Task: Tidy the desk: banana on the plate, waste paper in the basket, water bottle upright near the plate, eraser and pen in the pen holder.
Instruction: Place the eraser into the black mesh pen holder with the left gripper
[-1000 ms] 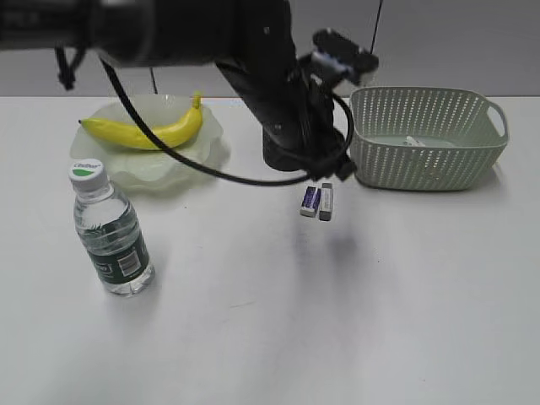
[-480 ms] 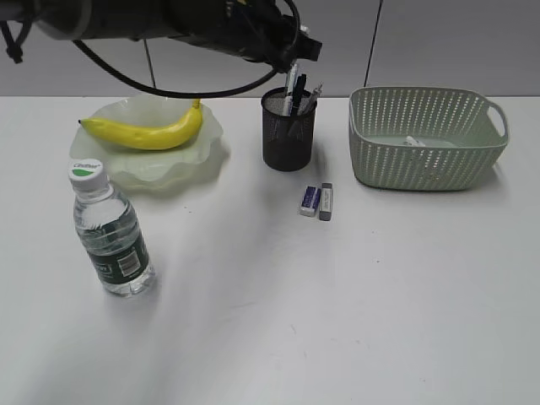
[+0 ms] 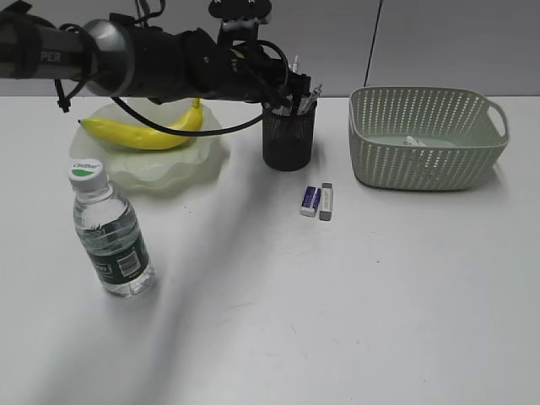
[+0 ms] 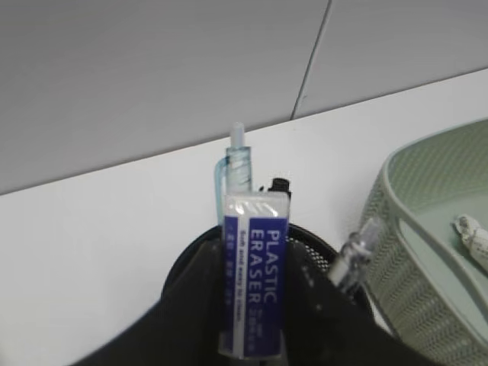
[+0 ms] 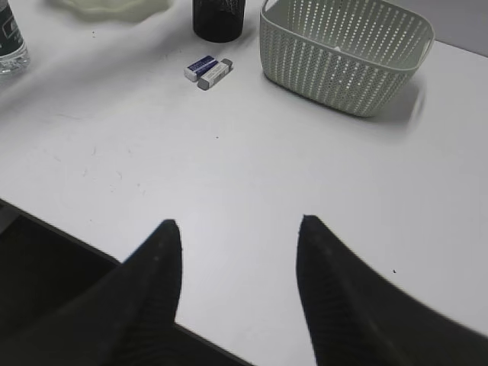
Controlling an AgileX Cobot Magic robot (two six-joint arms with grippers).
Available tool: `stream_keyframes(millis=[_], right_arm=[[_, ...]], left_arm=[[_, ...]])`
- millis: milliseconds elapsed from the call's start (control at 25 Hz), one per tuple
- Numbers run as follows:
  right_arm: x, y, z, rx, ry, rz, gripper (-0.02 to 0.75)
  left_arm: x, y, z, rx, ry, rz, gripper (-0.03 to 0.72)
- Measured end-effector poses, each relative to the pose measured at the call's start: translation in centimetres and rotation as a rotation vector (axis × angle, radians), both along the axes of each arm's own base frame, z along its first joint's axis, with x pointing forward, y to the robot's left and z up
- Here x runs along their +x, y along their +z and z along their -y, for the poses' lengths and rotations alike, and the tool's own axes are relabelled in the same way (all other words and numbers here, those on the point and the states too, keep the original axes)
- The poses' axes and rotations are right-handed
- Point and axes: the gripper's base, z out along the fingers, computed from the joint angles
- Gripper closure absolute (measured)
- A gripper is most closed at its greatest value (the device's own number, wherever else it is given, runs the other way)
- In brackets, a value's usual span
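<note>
so the desk is a plain white top, a bit scuffed, with a grey panelled wall behind it and a dark seam running down at about 1 o'clock; the plate sits at 10 o'clock with the banana lying in it; the water bottle stands upright at 8 o'clock, near the plate; the pen holder is at 12 o'clock with pens poking out; the basket is at 2 o'clock, and a pale crumpled bit inside looks like the waste paper, though the walls hide most of it; two small erasers lie side by side just in front of the holder; the left gripper hangs right over the holder, pinching a blue plastic eraser upright, fingers cut off at the frame edge; the right gripper floats over bare desk at 6 o'clock, spread apart with nothing between, only dark fingertips showing.
</note>
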Motion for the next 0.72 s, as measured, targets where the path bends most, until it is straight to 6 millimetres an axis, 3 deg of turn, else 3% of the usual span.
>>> stream_keyframes(millis=[120, 360, 480, 600, 720], right_arm=[[0.0, 0.0, 0.0, 0.0, 0.0, 0.0, 0.341], [0.0, 0.0, 0.0, 0.0, 0.0, 0.0, 0.341], [0.0, 0.0, 0.0, 0.0, 0.0, 0.0, 0.342], [0.0, 0.0, 0.0, 0.0, 0.0, 0.0, 0.342], [0.0, 0.0, 0.0, 0.0, 0.0, 0.0, 0.342]], left_arm=[[0.2, -0.7, 0.0, -0.011, 0.016, -0.006, 0.503], [0.2, -1.2, 0.1, -0.013, 0.018, -0.022, 0.333], [0.2, -0.8, 0.0, -0.016, 0.018, -0.016, 0.293], [-0.2, 0.8, -0.1, -0.019, 0.0, -0.02, 0.286], [-1.4, 4.3, -0.4, 0.003, -0.058, -0.028, 0.286]])
